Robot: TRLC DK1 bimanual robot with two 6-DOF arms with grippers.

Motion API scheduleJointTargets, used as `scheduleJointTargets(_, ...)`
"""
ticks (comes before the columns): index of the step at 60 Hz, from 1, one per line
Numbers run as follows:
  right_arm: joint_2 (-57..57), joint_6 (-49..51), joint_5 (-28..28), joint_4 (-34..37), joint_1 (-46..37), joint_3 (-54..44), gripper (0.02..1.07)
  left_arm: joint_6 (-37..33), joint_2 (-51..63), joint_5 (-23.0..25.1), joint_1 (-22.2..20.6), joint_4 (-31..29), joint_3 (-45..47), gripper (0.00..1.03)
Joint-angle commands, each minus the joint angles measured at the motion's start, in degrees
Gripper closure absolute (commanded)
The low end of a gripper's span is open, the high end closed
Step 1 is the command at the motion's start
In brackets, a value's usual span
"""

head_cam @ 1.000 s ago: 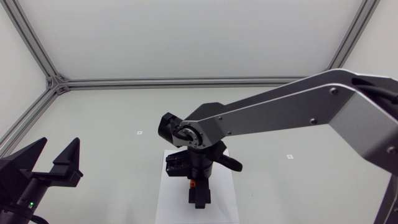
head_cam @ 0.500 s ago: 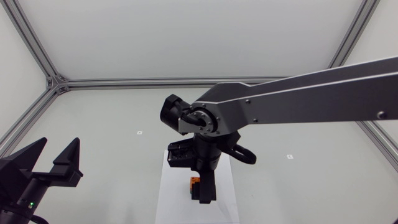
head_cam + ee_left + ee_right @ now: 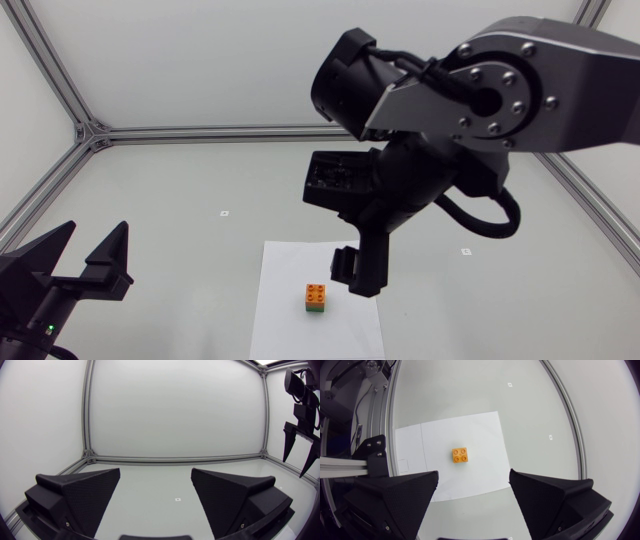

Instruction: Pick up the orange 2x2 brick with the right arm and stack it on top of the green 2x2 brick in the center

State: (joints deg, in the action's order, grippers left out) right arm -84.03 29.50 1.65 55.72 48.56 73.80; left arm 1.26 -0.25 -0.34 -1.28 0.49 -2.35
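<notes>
The orange 2x2 brick [image 3: 316, 294] sits stacked on the green 2x2 brick [image 3: 316, 308] on a white sheet of paper [image 3: 285, 320] in the middle of the table. From above, in the right wrist view, only the orange brick [image 3: 460, 455] shows on the paper [image 3: 480, 440]. My right gripper [image 3: 355, 272] hangs open high above the stack, just to its right, with nothing between its fingers [image 3: 560, 500]. My left gripper [image 3: 85, 258] stands open at the left side of the table, far from the bricks, holding nothing. The left wrist view shows its fingers [image 3: 80, 495] wide apart.
An aluminium frame [image 3: 250, 132] runs along the table's back and side edges. Small markers [image 3: 224, 213] dot the grey tabletop. My right arm [image 3: 520, 90] spans the upper right of the head view.
My right gripper has let go of the orange brick, leaving it on the green one, and has risen well above the stack. The left arm has not moved.
</notes>
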Motion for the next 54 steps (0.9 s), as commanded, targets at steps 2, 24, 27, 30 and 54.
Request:
scheduleJointTargets(2,5.45,-3.57,0.02,0.53,-2.24,-2.26,0.06,-0.73,-0.45,0.25,0.31,-0.84,2.35,0.04)
scheduleJointTargets(24,22.95,-6.03,-0.60,-6.24,-17.62,-14.39,0.06,-0.73,-0.45,0.34,0.31,-0.76,2.35,0.04)
scheduleJointTargets(27,25.23,-6.03,-0.42,-7.30,-19.38,-16.23,0.06,-0.73,-0.45,0.25,0.31,-0.84,2.35,0.04)
scheduleJointTargets(30,26.72,-6.12,-0.33,-7.74,-20.78,-17.64,0.06,-0.73,-0.45,0.25,0.31,-0.84,2.35,0.04)
scheduleJointTargets(54,47.38,-4.71,0.72,-11.34,-31.86,-31.09,0.06,-0.73,-0.45,0.25,0.31,-0.84,2.35,0.04)
